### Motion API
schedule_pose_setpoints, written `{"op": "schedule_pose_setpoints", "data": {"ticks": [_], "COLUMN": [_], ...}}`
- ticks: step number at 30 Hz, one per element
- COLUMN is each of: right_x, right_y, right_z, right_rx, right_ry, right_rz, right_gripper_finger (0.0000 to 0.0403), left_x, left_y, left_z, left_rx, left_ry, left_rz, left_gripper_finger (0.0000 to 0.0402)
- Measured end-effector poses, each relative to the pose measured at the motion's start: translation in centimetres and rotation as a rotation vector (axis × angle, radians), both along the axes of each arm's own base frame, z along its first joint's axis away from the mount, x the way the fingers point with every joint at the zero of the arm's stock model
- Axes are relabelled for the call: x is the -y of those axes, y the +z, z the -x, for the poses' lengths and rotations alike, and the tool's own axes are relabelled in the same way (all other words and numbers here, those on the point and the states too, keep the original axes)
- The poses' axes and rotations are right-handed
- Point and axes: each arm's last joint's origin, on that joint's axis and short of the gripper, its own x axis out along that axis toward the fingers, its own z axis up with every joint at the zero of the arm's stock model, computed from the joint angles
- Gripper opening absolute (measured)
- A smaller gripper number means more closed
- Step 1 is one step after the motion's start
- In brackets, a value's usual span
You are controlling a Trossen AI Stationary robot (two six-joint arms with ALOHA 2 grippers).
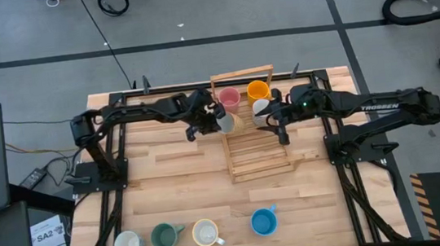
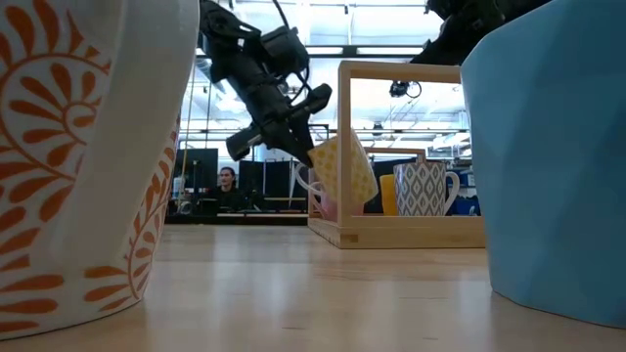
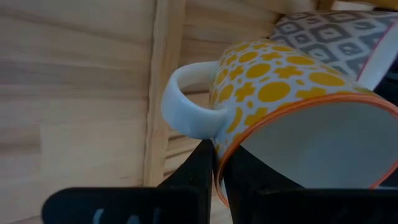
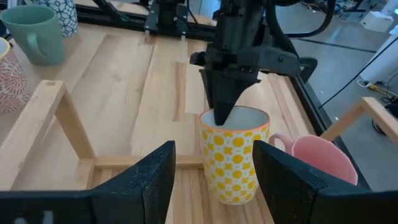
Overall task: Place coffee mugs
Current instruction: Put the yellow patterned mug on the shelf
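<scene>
Care matters now — left gripper pinches the rim of the yellow-patterned mug over the wooden rack, beside the pink mug. Lower it level and settled before releasing; right gripper waits wide nearby.

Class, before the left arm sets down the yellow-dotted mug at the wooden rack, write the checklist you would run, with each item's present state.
1. Left end effector shut on the yellow-dotted mug, pinching its rim: ok.
2. Mug over the wooden rack: ok.
3. Mug base resting on the rack: cannot tell.
4. Clearance from the pink mug: cannot tell; they sit very close.
5. Right end effector open, holding nothing: ok.
6. Four mugs along the table's near edge not yet placed: not ok.
</scene>
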Motion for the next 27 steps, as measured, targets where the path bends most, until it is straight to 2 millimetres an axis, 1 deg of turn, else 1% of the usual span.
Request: {"op": "schedule_pose_setpoints", "data": {"ticks": [11, 15, 27], "right_x": [0.0, 0.0, 0.1], "right_y": [-0.3, -0.3, -0.5], "right_z": [-0.2, -0.2, -0.4], "right_rx": [-0.013, -0.014, -0.023], "right_ry": [0.0, 0.0, 0.0], "right_rz": [-0.003, -0.003, -0.004], "right_gripper_finger": [0.022, 0.022, 0.022], "left_x": [-1.7, -1.8, -1.8], "left_y": [-0.9, -1.5, -1.4], "left_z": [0.2, 0.0, 0.0], "left_rx": [-0.009, -0.018, -0.016], "left_ry": [0.042, 0.041, 0.041], "left_rz": [0.007, 0.014, 0.013], "left_gripper_finger": [0.0031, 0.0031, 0.0032]}}
